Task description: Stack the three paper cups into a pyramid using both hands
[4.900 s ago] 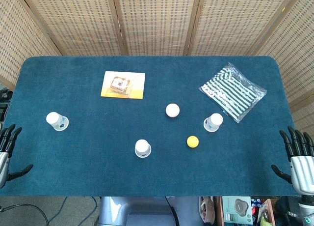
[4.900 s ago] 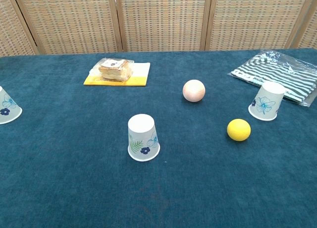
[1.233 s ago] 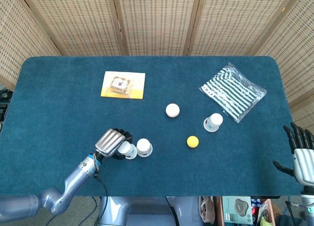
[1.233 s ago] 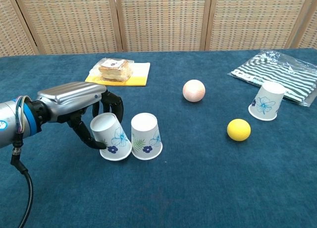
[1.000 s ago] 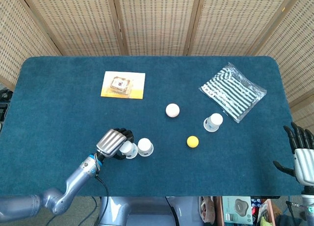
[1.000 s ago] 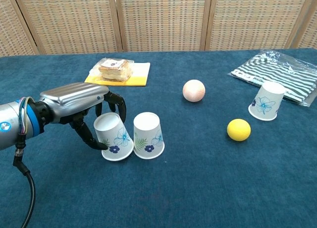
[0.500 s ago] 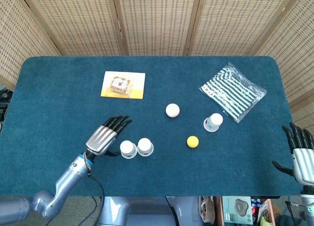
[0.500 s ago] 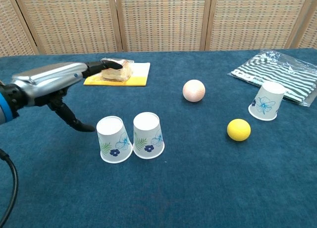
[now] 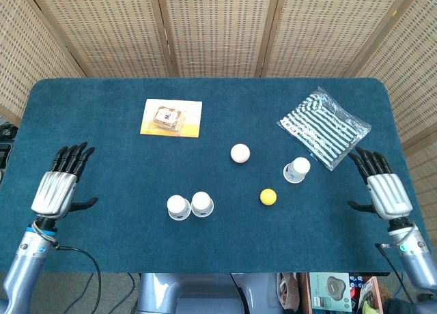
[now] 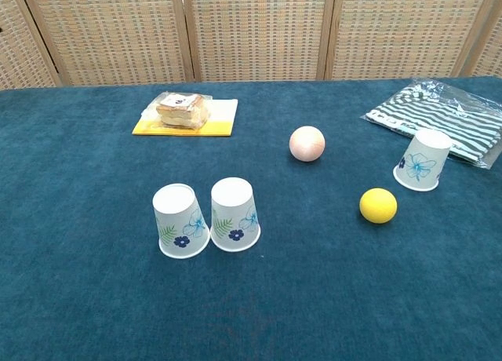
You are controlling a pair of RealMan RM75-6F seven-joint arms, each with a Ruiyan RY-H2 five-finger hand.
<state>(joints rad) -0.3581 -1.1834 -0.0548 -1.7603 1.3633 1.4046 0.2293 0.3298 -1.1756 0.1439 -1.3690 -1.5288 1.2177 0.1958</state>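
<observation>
Blue felt covers the table [image 9: 102, 123] from edge to edge, with woven cane screens [image 9: 218, 27] standing behind its far side. At the left edge the left hand [image 9: 58, 184] hovers flat over the cloth, fingers spread wide and holding nothing; a broad stretch of bare felt lies between it and the nearest cup. Toward the far side, a wrapped sandwich [image 10: 182, 110] sits on a yellow card [image 10: 220, 118].

Nearer the front edge, two paper cups stand upside down side by side, rims touching or very nearly so: the left cup [image 10: 180, 220] and the middle cup [image 10: 234, 214], both printed with blue flowers. Being inverted, neither shows anything inside. Behind and to their right rests a pale pink ball [image 10: 307, 144], and further right, closer to the front, a yellow ball [image 10: 378, 205], each apart from the cups.

The third paper cup [image 10: 423, 159] is also upside down, well apart from the pair, just beside a clear bag of striped cloth [image 10: 439, 114] near the far right corner. By the right edge the right hand [image 9: 382, 188] is raised over the felt, fingers splayed and empty, near that cup but not touching it.
</observation>
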